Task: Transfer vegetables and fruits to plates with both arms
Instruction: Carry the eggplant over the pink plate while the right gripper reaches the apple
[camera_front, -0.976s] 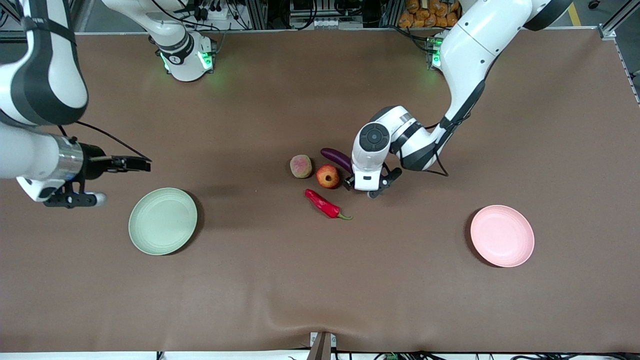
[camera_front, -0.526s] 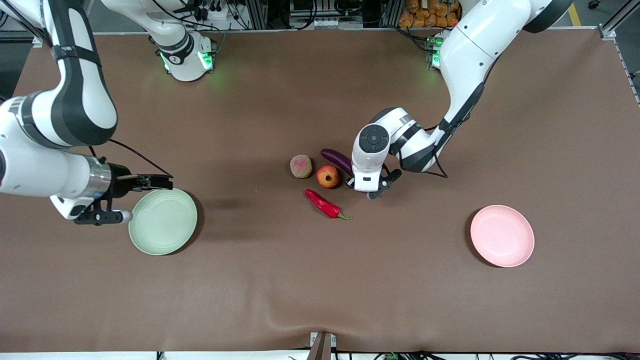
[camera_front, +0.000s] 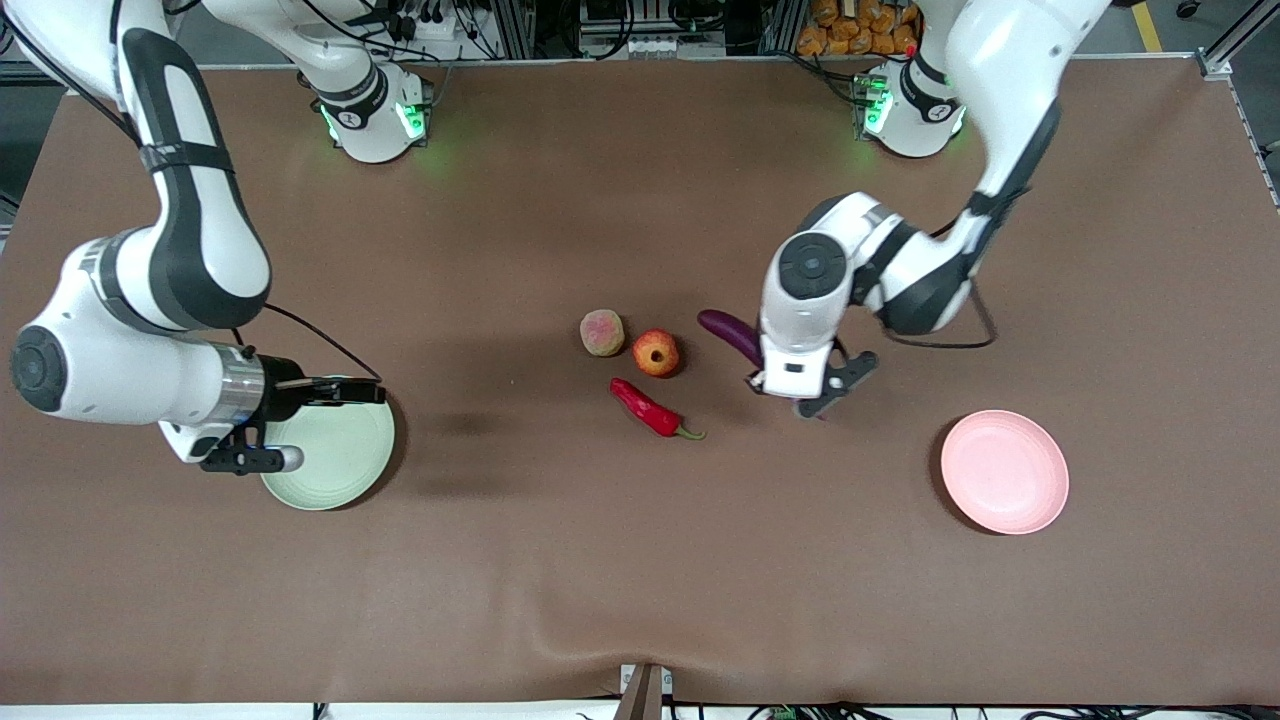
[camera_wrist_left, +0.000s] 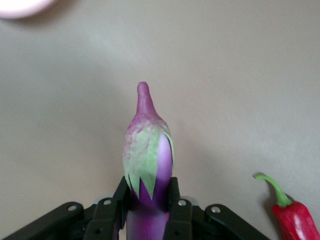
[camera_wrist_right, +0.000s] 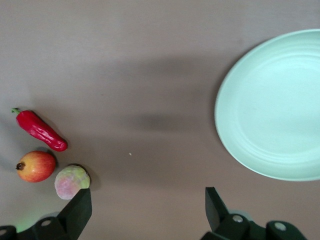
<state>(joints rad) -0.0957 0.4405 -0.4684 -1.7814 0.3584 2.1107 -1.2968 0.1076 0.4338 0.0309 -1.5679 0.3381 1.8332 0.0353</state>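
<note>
Your left end effector (camera_front: 775, 385), right of centre in the front view, is clamped on the eggplant (camera_wrist_left: 148, 165), lifted over the desk (camera_front: 640, 560) between the pomegranate (camera_front: 656, 352) and the pink plate (camera_front: 1004, 472). Your right arm bends low at the frame's left, its end effector (camera_front: 350, 392) spread wide over the green plate (camera_front: 335, 470).

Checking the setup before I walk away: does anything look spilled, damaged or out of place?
Nothing stands out. The eggplant is in the left gripper's fingers, not dropped; both plates lie flat and whole.
</note>
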